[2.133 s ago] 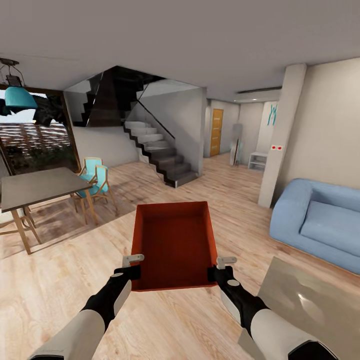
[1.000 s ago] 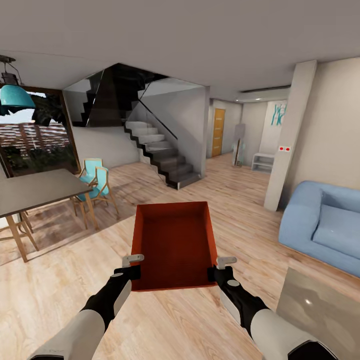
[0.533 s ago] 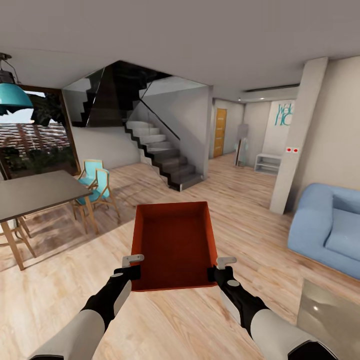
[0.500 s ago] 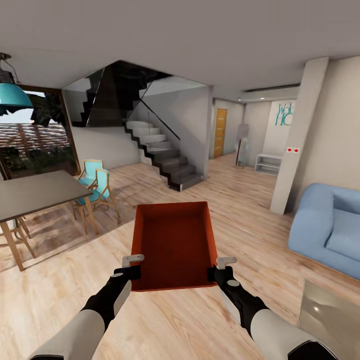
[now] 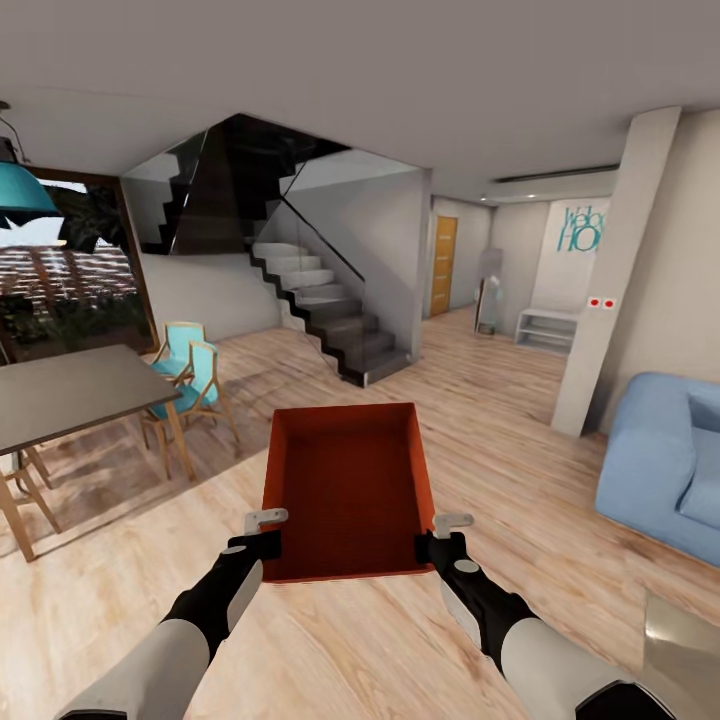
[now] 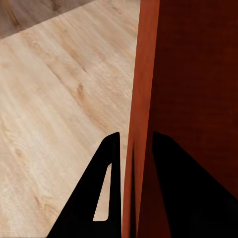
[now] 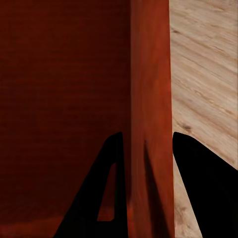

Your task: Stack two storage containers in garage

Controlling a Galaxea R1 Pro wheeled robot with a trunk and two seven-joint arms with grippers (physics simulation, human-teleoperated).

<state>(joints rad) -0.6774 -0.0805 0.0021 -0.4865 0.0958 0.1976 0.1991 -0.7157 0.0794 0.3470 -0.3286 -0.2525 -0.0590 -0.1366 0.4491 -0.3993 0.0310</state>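
Storage container carried in front of trunk above the wood floor, long axis pointing ahead — left gripper and right gripper each have fingers clamped over a side wall at near end, equally close.

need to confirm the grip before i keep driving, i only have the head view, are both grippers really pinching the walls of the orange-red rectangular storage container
Observer: Yes for the left. In its wrist view the left gripper straddles a side wall of the orange-red rectangular storage container, one dark finger outside, one inside.
Operator: and the right
Observer: Same. The right gripper has a wall between its fingers, with one finger inside the bin.
Operator: anything under it
Observer: Beside each gripped wall the wrist views show light wood-plank floor.
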